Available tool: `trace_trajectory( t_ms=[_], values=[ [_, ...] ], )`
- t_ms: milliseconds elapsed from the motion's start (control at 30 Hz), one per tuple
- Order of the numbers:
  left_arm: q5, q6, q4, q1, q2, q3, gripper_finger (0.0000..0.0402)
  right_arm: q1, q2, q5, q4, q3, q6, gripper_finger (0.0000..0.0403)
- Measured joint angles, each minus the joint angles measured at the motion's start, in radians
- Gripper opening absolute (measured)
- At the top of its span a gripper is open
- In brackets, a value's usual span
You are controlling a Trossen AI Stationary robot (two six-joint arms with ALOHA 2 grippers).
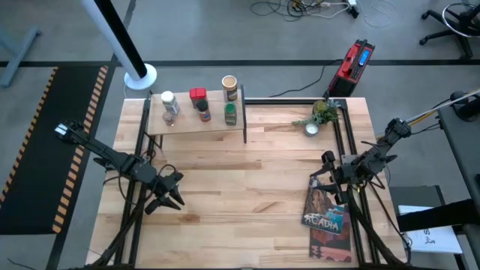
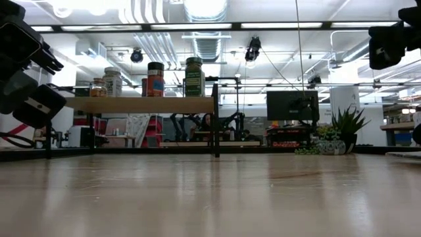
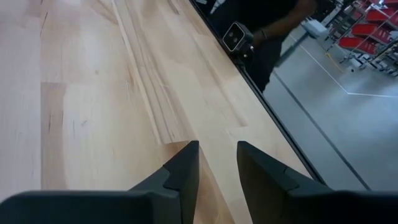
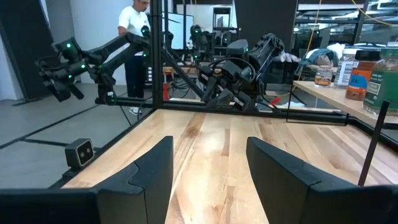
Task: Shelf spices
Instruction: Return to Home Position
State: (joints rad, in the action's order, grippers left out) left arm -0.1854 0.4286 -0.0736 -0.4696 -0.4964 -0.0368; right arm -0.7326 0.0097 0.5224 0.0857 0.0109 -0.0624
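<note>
All six spices stand upright on the shelf (image 1: 187,126), which sits at the far-left part of the desk (image 1: 247,180), well apart from both arms. The white-capped jar and a small clear jar are nearest the shelf's left end; the red square tin (image 1: 197,94) and the dark-capped brown jar (image 1: 204,113) stand close together near the middle — the tin toward the back edge, the brown jar in front of it; the green-lidded jar (image 1: 230,113) and the tan cylindrical canister (image 1: 229,84) take the right end, the canister at the back.

The left pincer (image 1: 169,193) hangs above the near-left part of the desk; its fingers are a little parted, with bare wood showing between them, so it is released and grasps nothing. The right pincer (image 1: 324,171) hovers over the right side, just beside the far edge of the book (image 1: 330,217); its fingers are spread wide — released, empty. A small plant (image 1: 322,114) stands near the far right edge, away from the shelf.
</note>
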Motion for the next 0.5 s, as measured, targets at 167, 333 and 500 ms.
trace_trajectory(
  t_ms=[167, 333, 500],
  values=[
    [0.000, 0.000, 0.000, 0.000, -0.009, 0.000, 0.0100, 0.000, 0.000, 0.000, 0.000, 0.000, 0.000, 0.0181],
    [0.000, 0.000, 0.000, 0.000, -0.016, 0.000, 0.0109, 0.000, 0.000, 0.000, 0.000, 0.000, 0.000, 0.0181],
    [0.000, 0.000, -0.001, 0.000, -0.022, 0.000, 0.0117, 0.000, 0.000, -0.001, 0.000, 0.000, 0.001, 0.0181]
  ],
)
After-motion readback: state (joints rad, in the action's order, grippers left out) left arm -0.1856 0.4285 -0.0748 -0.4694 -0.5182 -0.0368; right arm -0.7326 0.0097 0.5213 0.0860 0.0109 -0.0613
